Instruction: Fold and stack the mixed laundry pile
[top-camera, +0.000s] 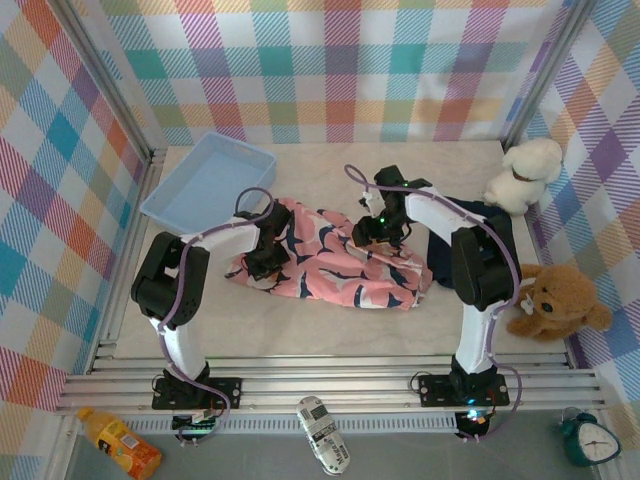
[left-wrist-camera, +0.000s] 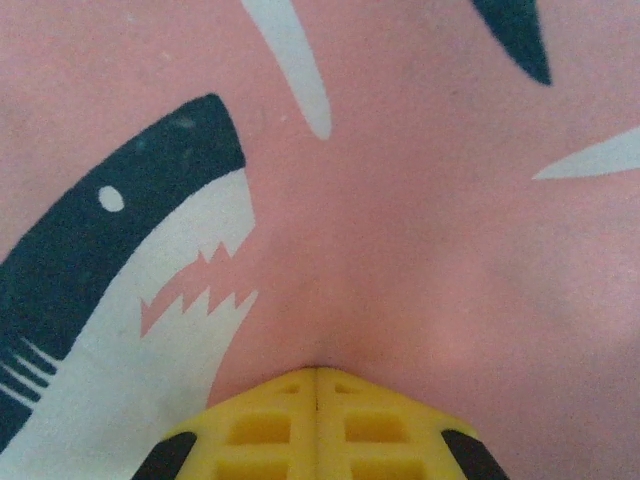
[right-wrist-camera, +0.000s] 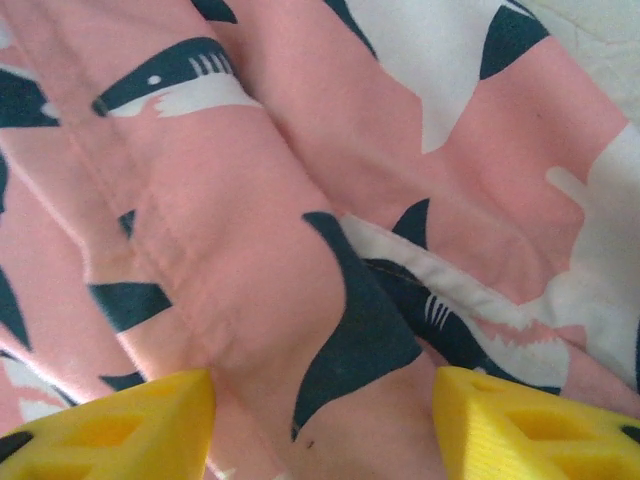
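Left jaws: yellow fingers (left-wrist-camera: 260, 435) are shut together, nose down on the pink shark-print garment (left-wrist-camera: 420, 220). The cloth lies smooth at their tips, with no pinch of it seen caught.
Left arm (top-camera: 175, 290): it reaches in from the near edge, wrist down over the left end of the garment.
Basket: a light blue plastic basket (top-camera: 165, 208) sits at the back left of the counter (top-camera: 330, 335), near the garment's left end.
Pink garment: the pink shark-print garment (top-camera: 330, 270) lies rumpled and spread across the middle of the counter, between the two wrists. Its navy and white sharks face up.
Right jaws: yellow fingers (right-wrist-camera: 120, 425) stand apart, lowered onto the garment with a raised fold of pink cloth (right-wrist-camera: 250, 220) running between them. They are not clamped on it.
Right arm (top-camera: 480, 260): it bends in over the right end of the pink garment.
Navy T-shirt (top-camera: 438, 262): dark cloth lies just right of the pink garment, touching it and partly hidden under the right arm.
Plush toys: a white dog (top-camera: 525, 172) sits at the back right, and a brown teddy bear (top-camera: 555, 300) lies at the right edge, nearer the front.
Below the front rail: an orange bottle (top-camera: 120, 440) on the left and a teal alarm clock (top-camera: 597, 440) on the right.
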